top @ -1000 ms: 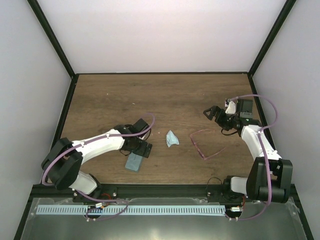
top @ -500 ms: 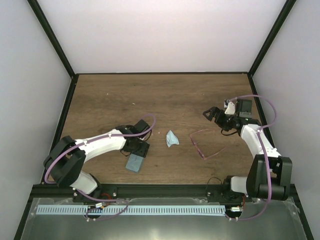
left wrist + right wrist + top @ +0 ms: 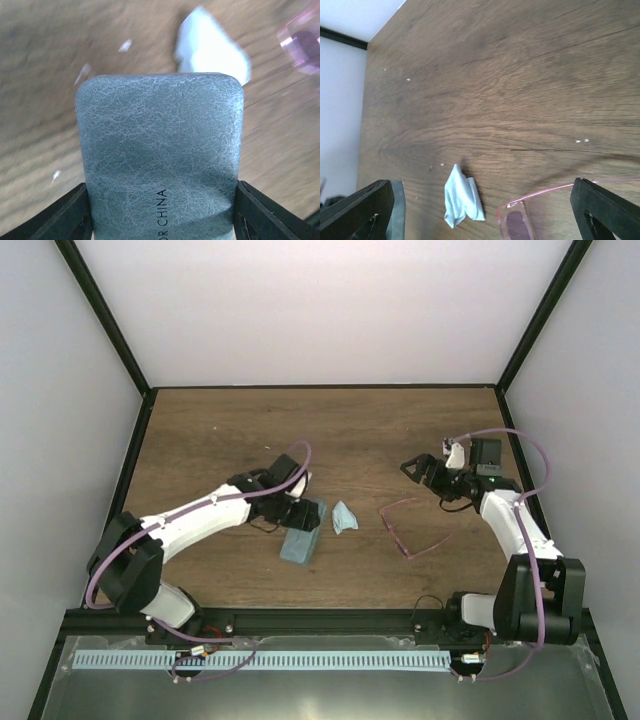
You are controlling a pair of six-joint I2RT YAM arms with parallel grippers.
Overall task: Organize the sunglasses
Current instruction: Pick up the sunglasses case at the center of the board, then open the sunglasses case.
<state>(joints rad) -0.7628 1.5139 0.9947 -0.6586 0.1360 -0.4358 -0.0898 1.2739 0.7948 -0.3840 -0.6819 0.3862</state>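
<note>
Judging the thin pink-purple translucent sunglasses light, slick, fragile: best pinched at the front rim by the open right gripper, with the grey-blue oblong case clamped in the left gripper.

Soft, even light is coming from above and making the whole table bright. Faint shadows are lying under the arms by the near edge. In the left wrist view the case is looking sharp, but the wood, the cloth and the pink sunglasses behind it are smearing into blur. The right wrist view is looking clear, with a thin soft shadow curving over the wood beside the sunglasses.
</note>
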